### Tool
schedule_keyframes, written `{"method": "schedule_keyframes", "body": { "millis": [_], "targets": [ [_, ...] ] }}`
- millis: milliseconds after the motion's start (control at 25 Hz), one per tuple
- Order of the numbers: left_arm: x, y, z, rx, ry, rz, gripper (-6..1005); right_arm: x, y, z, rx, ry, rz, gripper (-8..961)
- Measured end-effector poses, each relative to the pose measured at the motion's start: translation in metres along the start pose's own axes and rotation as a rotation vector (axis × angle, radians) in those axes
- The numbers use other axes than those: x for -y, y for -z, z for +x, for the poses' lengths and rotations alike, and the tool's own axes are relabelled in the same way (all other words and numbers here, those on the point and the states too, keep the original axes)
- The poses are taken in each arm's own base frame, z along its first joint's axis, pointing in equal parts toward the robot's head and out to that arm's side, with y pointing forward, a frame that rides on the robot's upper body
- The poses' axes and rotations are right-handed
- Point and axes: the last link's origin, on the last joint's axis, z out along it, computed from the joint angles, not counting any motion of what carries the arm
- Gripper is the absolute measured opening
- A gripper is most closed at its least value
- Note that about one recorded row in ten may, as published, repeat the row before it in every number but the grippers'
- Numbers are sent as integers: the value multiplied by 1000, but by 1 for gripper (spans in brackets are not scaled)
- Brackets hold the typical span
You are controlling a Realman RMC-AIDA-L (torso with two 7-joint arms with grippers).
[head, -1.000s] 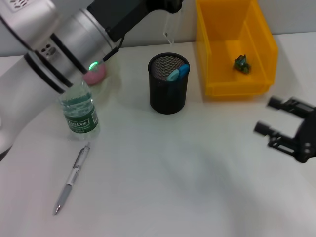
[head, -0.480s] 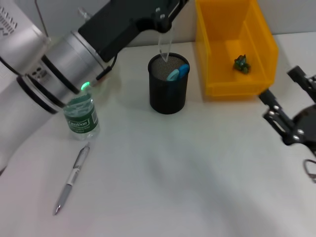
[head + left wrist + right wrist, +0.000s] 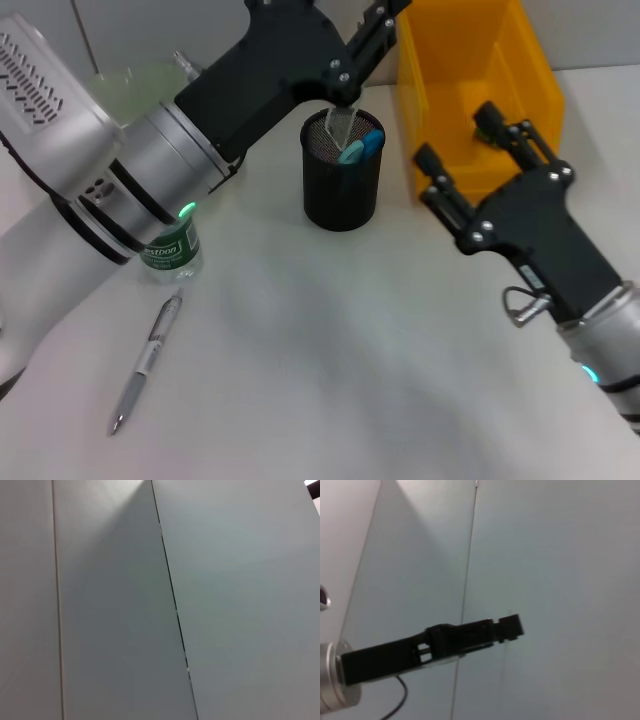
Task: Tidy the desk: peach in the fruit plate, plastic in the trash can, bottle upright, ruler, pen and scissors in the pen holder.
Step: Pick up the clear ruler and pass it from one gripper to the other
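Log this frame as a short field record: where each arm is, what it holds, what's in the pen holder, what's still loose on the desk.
left gripper: above the pen holder, shut on a clear ruler whose tip dips into the holder's mouth
right gripper: open, empty, in front of the yellow bin
pen holder contents: blue-handled item, plus the ruler tip
bottle: upright, partly hidden by the left arm
pen: lying loose on the desk
yellow bin contents: hidden by the right gripper
peach, plate: peach not visible
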Motion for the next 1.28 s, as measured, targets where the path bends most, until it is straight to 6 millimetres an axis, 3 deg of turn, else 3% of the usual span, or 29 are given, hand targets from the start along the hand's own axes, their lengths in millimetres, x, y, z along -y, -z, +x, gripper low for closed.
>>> {"method": "schedule_keyframes", "body": {
  "millis": [840,1280],
  "targets": [
    [-11,11,-11,27,-20,18,384,-20,-49,6,-17,-71,-39,681],
    [-14,12,-13,31,-17,11,384,-20,-56,5,-14,-71,-45,678]
  ]
}}
